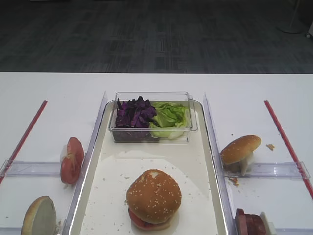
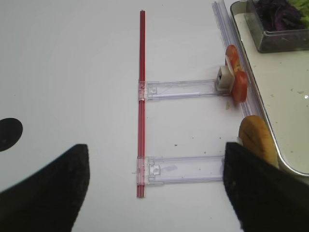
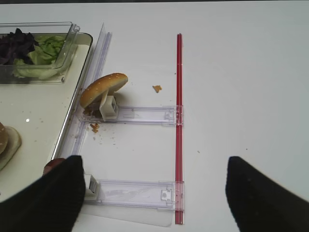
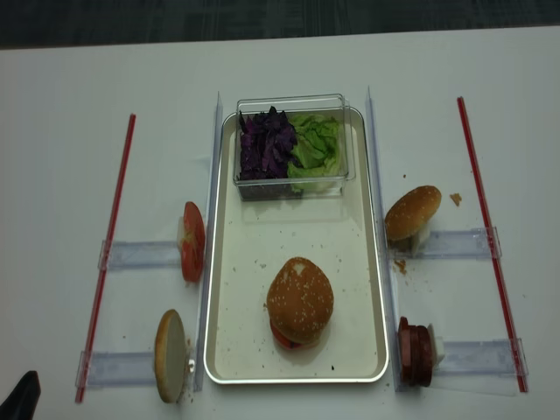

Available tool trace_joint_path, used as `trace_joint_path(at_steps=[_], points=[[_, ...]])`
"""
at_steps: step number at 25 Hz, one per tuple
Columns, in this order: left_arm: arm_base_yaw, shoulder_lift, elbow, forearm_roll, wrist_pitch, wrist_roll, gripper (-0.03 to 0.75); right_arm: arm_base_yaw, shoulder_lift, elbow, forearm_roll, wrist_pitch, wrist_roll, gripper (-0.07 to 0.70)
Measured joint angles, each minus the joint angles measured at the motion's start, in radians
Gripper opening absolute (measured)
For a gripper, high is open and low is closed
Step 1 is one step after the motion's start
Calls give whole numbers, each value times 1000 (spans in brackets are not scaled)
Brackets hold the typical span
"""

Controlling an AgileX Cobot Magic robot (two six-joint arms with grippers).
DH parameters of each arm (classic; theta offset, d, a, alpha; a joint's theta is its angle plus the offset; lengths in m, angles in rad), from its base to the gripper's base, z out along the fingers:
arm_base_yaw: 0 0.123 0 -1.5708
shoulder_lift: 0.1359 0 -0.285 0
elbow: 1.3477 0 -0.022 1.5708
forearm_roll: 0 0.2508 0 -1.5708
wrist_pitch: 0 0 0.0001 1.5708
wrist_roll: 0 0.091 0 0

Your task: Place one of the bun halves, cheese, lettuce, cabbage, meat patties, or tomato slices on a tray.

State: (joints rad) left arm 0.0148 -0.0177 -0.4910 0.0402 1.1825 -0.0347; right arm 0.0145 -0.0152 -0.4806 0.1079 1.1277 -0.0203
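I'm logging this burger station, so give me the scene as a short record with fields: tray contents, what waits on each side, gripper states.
tray: stacked burger, patched bun top uppermost
clear box: cabbage left, lettuce right
left of tray: tomato slices; cut-face bun half
right of tray: seeded bun top; meat patties
left gripper: open, empty, over the table
right gripper: open, empty
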Motion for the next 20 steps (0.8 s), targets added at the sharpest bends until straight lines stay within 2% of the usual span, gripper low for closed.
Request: trace_joint_path(at_steps=[20], points=[[0, 0, 0, 0, 0, 0, 526, 0, 0, 2, -1, 0, 0, 606]])
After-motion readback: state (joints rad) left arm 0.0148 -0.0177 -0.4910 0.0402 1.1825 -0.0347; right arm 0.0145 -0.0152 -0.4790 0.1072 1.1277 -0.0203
